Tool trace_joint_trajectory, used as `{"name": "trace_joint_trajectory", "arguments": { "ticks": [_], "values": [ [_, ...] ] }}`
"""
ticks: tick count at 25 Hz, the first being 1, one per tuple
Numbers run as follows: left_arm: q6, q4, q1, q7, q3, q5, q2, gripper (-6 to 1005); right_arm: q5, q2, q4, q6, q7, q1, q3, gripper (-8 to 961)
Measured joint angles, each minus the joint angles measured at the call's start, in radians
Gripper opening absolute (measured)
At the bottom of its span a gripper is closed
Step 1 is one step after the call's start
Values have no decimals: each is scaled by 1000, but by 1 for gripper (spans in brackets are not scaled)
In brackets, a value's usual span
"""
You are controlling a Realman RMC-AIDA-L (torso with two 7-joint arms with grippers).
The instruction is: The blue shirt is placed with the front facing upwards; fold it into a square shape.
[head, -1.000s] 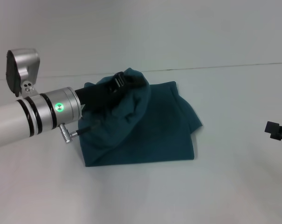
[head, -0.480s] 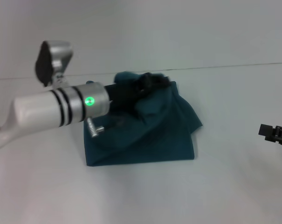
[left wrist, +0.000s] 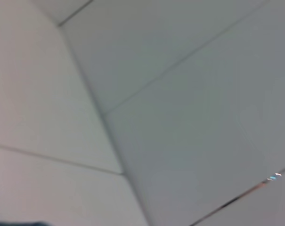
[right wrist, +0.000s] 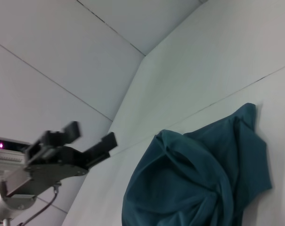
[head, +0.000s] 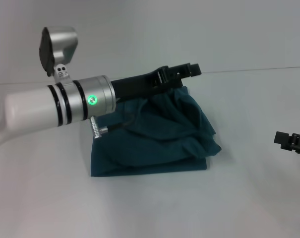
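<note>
- One garment is on the work surface: the blue shirt (head: 154, 139), dark teal, lying near the middle of the white table (head: 249, 198).
- The shirt is folded into a rough block. Its near edge lies fairly straight and flat on the table; its upper layer is rumpled and bunched, with loose folds bulging out at the right side.
- No lettering or collar shows in the head view; only plain teal cloth is exposed.
- The left gripper (head: 192, 70) is raised above the far edge of the shirt, reaching in from the left and pointing right. In the right wrist view the same left gripper (right wrist: 90, 139) hangs in the air beside the cloth with a clear gap between its two fingers, which hold nothing; it is apart from the shirt (right wrist: 203, 174).
- A green light (head: 91, 99) glows on the left arm's silver wrist section.
- The left wrist view shows only pale wall panels and seams; neither the shirt nor that arm's own fingers can be made out there.
- The right gripper (head: 291, 141) sits at the right edge of the head view, raised over the table and well apart from the shirt. Only part of it is visible; whether its fingers are spread or closed cannot be determined.
</note>
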Motion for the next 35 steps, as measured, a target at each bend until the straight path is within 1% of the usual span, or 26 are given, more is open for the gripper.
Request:
{"name": "trace_joint_trajectory", "arguments": {
  "ticks": [3, 4, 7, 10, 12, 13, 15, 20, 22, 23, 24, 26, 28, 32, 35],
  "values": [
    [53, 45, 36, 14, 1, -22, 4, 656, 0, -1, 0, 0, 0, 4, 0, 883],
    [63, 62, 50, 2, 2, -22, 5, 689, 0, -2, 0, 0, 0, 5, 0, 883],
    [91, 124, 104, -68, 13, -13, 16, 790, 0, -4, 0, 1, 0, 5, 0, 882],
    [131, 169, 173, -151, 53, -10, 51, 870, -8, -8, -3, 1, 0, 5, 0, 882],
    [160, 187, 213, -186, 70, -7, 69, 916, -22, -10, -7, 1, 0, 7, 0, 883],
    [173, 198, 230, -194, 71, 1, 74, 939, -32, -12, -8, 1, 1, 9, 0, 884],
    [194, 230, 265, -215, 70, 30, 79, 939, -51, -13, -9, 1, 3, 16, 0, 884],
    [184, 276, 321, -264, 59, 109, 76, 938, -64, -15, -9, 4, 6, 22, 0, 884],
    [149, 278, 333, -256, 59, 119, 73, 938, -64, -15, -9, 4, 6, 23, 0, 884],
    [97, 277, 335, -219, 65, 132, 69, 938, -64, -15, -9, 3, 6, 23, 0, 883],
    [97, 277, 335, -219, 65, 132, 69, 938, -64, -15, -9, 4, 6, 23, 0, 883],
    [48, 273, 328, -166, 79, 148, 63, 938, -64, -15, -7, 4, 4, 23, 0, 883],
    [-13, 271, 315, -125, 113, 171, 58, 939, -64, -15, -6, 4, 2, 23, 0, 883],
    [-127, 263, 296, -120, 185, 199, 54, 939, -64, -13, -7, 4, 2, 23, 0, 883],
    [-178, 255, 285, -119, 213, 200, 49, 938, -64, -13, -6, 4, 1, 23, 0, 883]
  ]
}}
